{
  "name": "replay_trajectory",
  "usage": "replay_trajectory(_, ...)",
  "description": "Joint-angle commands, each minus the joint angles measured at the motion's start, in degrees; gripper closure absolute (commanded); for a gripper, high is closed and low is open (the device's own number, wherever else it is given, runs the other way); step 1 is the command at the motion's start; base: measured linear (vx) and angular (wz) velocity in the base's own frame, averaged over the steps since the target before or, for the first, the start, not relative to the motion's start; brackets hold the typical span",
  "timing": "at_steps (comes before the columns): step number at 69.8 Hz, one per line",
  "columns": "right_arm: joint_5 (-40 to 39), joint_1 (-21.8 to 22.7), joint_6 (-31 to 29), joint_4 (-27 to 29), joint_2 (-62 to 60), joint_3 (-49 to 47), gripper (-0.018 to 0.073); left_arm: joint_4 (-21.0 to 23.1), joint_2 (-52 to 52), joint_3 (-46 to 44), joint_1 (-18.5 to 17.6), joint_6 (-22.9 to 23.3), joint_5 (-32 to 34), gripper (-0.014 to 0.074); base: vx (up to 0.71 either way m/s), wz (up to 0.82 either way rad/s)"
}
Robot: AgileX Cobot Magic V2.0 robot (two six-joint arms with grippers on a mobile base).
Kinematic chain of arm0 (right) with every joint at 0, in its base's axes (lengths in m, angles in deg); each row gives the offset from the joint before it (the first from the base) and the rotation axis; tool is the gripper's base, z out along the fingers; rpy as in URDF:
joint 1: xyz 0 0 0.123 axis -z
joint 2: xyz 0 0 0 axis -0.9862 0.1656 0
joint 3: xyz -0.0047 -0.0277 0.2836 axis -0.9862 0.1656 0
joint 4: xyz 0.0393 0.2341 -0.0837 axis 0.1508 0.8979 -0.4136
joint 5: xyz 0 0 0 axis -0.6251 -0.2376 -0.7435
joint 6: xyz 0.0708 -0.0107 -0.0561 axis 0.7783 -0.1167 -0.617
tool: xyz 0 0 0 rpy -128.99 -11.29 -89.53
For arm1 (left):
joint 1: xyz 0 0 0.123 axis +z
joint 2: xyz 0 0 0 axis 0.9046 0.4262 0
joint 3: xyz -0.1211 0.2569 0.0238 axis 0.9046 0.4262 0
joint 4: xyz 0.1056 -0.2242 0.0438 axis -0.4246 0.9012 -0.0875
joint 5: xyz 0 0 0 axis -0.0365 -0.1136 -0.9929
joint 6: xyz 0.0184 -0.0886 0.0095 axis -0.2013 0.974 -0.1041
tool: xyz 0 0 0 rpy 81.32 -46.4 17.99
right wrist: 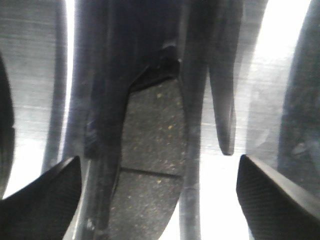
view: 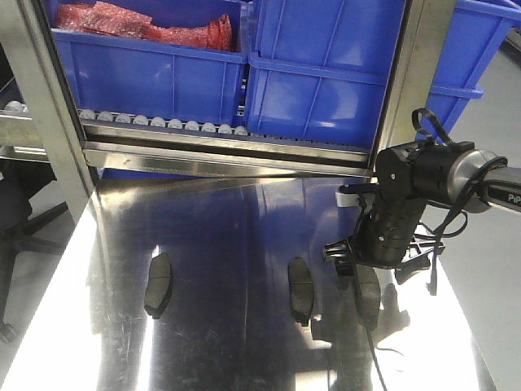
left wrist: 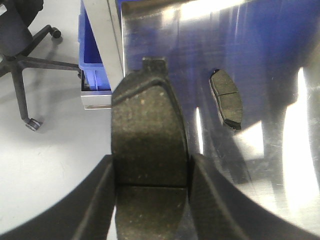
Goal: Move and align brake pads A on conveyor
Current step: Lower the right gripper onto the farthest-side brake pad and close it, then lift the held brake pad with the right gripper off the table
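We see a shiny steel surface (view: 228,228), blue bins (view: 163,81) racked behind its far edge. On the surface lie three brake pads: a left pad (view: 159,283), a middle pad (view: 301,289), and a right pad (right wrist: 150,165) between our right fingers (right wrist: 280,195), spread wide. Over the surface's edge, our left fingers (left wrist: 97,200) clamp a fourth pad (left wrist: 147,120).

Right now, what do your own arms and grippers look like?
The right arm is black with a silver-grey section, white lettering cut off at the frame edge, and looping black cables. The right gripper's fingers and left gripper's fingers are black.
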Motion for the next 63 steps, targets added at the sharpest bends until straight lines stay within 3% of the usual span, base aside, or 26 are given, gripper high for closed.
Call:
replay_trajectory(1, -1.1, 0.3, 0.1, -1.5, -2.4, -1.6, -0.0034, -0.5, -0.2, -1.7, -0.3, 0.5, 4.2, 0.0602, 0.0, 0.0)
replay_trajectory(37, -2.9, 0.3, 0.1, -1.5, -1.4, -1.6, -0.0003, -0.5, -0.2, -1.7, -0.3, 0.5, 4.2, 0.0602, 0.0, 0.0)
replay_trajectory(49, -3.2, 0.3, 0.2, -1.4, -1.0, -1.6, 0.0148, -0.5, -0.2, -1.7, -0.3, 0.5, 4.2, 0.0602, 0.0, 0.0)
replay_trajectory(63, -2.6, 0.3, 0.3, -0.7, -0.2, -1.6, 0.0425, -0.5, -0.2, -1.7, -0.3, 0.5, 4.2, 0.0602, 0.0, 0.0)
